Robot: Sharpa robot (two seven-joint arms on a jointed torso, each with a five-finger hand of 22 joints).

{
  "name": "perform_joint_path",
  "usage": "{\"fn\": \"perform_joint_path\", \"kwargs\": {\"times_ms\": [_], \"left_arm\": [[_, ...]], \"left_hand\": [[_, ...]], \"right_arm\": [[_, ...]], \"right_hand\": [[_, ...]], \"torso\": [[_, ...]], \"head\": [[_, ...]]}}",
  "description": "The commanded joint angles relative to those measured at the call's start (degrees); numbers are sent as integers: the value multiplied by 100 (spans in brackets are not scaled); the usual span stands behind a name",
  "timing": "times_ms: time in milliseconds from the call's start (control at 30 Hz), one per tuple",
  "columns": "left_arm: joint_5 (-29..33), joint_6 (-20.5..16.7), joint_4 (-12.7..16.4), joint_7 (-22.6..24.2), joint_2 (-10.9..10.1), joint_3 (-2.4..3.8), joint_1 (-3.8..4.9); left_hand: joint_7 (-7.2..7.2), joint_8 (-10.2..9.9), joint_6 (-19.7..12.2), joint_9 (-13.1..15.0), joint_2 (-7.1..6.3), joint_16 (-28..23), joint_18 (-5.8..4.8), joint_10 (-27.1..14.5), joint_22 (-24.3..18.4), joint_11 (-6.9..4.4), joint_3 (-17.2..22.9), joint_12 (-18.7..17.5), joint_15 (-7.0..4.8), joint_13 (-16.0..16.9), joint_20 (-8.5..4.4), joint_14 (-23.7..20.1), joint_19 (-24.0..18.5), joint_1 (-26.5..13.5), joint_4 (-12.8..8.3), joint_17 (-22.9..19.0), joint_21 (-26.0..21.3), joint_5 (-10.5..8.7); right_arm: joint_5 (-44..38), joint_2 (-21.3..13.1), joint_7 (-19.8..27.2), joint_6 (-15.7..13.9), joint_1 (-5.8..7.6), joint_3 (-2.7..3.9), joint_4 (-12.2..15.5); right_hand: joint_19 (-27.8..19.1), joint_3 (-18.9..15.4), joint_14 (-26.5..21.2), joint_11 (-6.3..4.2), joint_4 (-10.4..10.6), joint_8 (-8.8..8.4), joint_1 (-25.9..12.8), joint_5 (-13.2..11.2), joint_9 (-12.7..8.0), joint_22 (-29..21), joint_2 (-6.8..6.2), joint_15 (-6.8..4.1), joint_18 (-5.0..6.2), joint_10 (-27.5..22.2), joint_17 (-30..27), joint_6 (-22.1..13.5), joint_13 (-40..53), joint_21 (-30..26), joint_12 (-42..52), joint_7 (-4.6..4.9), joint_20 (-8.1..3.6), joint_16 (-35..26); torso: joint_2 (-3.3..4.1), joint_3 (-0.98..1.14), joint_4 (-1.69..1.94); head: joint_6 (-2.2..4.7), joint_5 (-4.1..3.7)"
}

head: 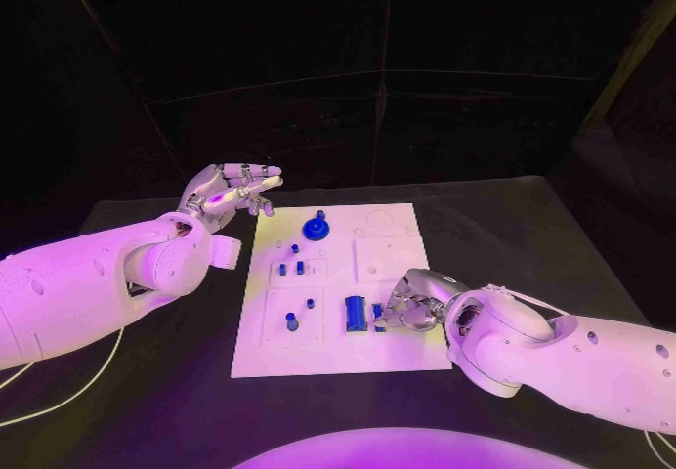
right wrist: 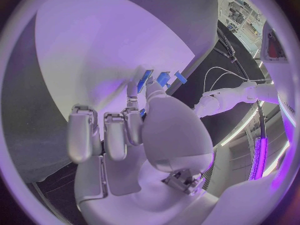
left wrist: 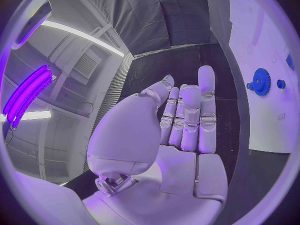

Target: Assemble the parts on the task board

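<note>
Left hand [head: 232, 188]: raised off the table past the board's far left corner, palm facing sideways, holding nothing. The left wrist view shows its fingers [left wrist: 187, 117] lying side by side, close together and slightly curled. Risk: low while it stays there; a sweep toward the board could knock the gear.

Task board [head: 395, 357]: white plate, centre of the table. Blue gear [head: 317, 229] stands near its far edge; small blue pegs [head: 292, 264] sit in the left column of recesses; a blue block [head: 356, 313] lies in the near half, just left of the right hand.

Right hand [head: 408, 305]: raised over the board's near right part, fingertips bent down at a small blue part [head: 379, 319] beside the block. Right wrist view shows some fingers [right wrist: 103, 135] curled together, others reaching to the blue pieces [right wrist: 161, 79]; whether the part is actually pinched cannot be told.

Hazards, as judged: a shallow or off-centre hold may let the part slip or tilt on lifting; the fingers may nudge the adjacent block out of its seat; downward pressure could shift the unsecured board.
</note>
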Motion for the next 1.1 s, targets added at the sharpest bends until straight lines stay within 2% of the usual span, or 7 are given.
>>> {"fn": "perform_joint_path", "kwargs": {"times_ms": [33,400,700,867,967,1033,1100], "left_arm": [[12,62,4,24,9,5,7],[12,55,0,22,0,5,7],[400,69,-20,-58,18,-1,6],[674,106,-63,-89,42,-67,6],[785,222,-200,-96,107,-94,6],[824,324,-344,-99,178,-103,5],[860,410,-521,-94,271,-110,5]], "left_hand": [[-13,40,-18,-2,35,28,82,-34,-9,-8,-32,38,-16,0,9,-37,-6,28,-6,-2,-30,9],[-13,40,-18,-2,35,28,82,-34,-9,-8,-32,38,-16,0,9,-37,-6,28,-6,-2,-30,9],[4,21,-88,-18,12,-19,77,-109,-19,10,-71,47,-2,-14,16,-98,-17,-3,6,-121,-47,9],[36,32,-146,-28,14,-384,72,-280,-109,57,-129,39,51,-61,59,-492,-223,-25,27,-590,-223,10],[63,65,-150,-29,31,-958,74,-305,-319,81,-168,46,87,-110,106,-854,-582,-14,37,-881,-574,3],[47,88,-143,-31,62,-1637,81,-29,-567,57,-164,66,87,-137,142,-982,-829,-27,81,-1215,-926,2],[41,57,-199,-50,40,-2402,101,210,-883,41,-133,-113,113,-214,180,-923,-976,-25,125,-1554,-1311,43]], "right_arm": [[-57,35,47,103,7,1,-48],[269,-68,370,-430,8,2,32],[2477,-299,2248,-822,123,7,-198],[4114,-187,3536,-617,416,9,-802],[5270,11,4179,-379,618,10,-1366],[5968,154,4470,-244,710,11,-1717],[6554,332,4729,-77,786,13,-2105]], "right_hand": [[-33,-14,513,-3,-58,-21,107,-30,14,-3,28,-14,-35,109,990,-26,586,-11,-28,-3,-12,-15],[-91,-413,484,29,266,-66,-299,-437,42,-123,-30,10,-10,56,862,-84,511,-85,-151,23,8,-91],[-313,-528,442,184,339,-396,-20,-284,-47,-592,109,129,79,-129,672,-621,287,-383,-503,220,103,-223],[-988,-520,146,273,28,-519,466,-67,-98,-2015,296,207,350,-873,-394,-719,-724,-1346,-1993,314,184,-1005],[-1977,-502,-434,328,-156,-588,772,89,-130,-3943,395,256,683,-1951,-1957,-761,-2073,-2819,-3955,375,225,-2370],[-2251,-332,-1088,438,-368,-700,1240,253,-187,-4345,568,340,697,-2320,-3405,-880,-2681,-3403,-4678,474,298,-3876],[-2388,-206,-1348,497,-509,-780,1508,354,-246,-4531,584,425,688,-2420,-3742,-947,-3115,-3713,-5121,558,357,-4408]], "torso": [[0,1,-5],[-14,3,-8],[-108,-38,5],[-206,-76,-17],[-280,-99,-34],[-316,-116,-39],[-350,-133,-37]], "head": [[-10,12],[-2,27],[147,-22],[287,-42],[387,-34],[490,-42],[561,-45]]}}
